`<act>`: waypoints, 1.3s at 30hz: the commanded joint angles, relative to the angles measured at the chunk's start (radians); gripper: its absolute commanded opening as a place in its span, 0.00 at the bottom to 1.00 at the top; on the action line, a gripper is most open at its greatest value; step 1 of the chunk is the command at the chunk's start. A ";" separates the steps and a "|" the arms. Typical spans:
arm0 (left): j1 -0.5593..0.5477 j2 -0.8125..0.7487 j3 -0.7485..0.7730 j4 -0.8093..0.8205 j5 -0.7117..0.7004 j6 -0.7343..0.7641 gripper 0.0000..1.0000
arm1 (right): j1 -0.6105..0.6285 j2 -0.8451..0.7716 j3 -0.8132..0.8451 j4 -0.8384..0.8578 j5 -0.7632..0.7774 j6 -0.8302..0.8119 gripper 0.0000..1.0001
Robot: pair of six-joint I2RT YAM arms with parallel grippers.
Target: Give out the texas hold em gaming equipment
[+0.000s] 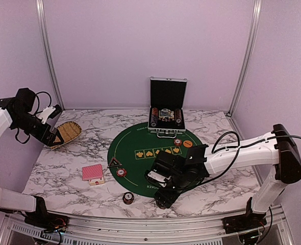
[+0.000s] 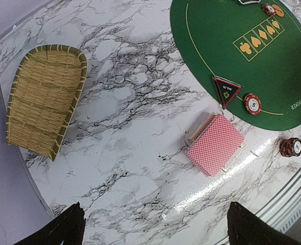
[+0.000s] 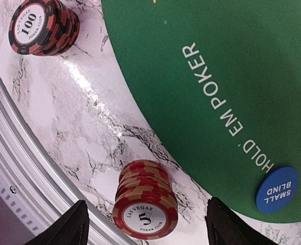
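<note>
Red chip stack [image 3: 145, 201] sits between right end effector [image 3: 148, 225] fingers [image 3: 71, 229]; seemingly untouched.

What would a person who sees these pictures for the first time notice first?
The round green felt mat in the middle of the marble table, with an open chip case at its far edge. Next, the right hand, open, low over a red chip stack beside the mat's near edge.
</note>
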 commanded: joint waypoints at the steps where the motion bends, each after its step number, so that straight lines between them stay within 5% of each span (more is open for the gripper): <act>1: -0.002 -0.006 0.018 0.004 0.020 0.003 0.99 | 0.006 0.013 -0.010 0.037 -0.018 0.005 0.74; 12: -0.002 -0.011 0.030 0.005 0.028 -0.002 0.99 | 0.008 0.016 -0.029 0.063 -0.030 0.010 0.67; 22: -0.002 -0.009 0.048 0.006 0.027 -0.009 0.99 | 0.008 0.009 -0.035 0.071 -0.030 0.015 0.44; 32: -0.002 -0.007 0.064 0.005 0.024 -0.009 0.99 | 0.008 0.004 -0.053 0.080 -0.036 0.020 0.37; 39: -0.001 -0.007 0.066 0.004 0.021 -0.014 0.99 | 0.009 -0.017 -0.043 0.058 -0.023 0.024 0.19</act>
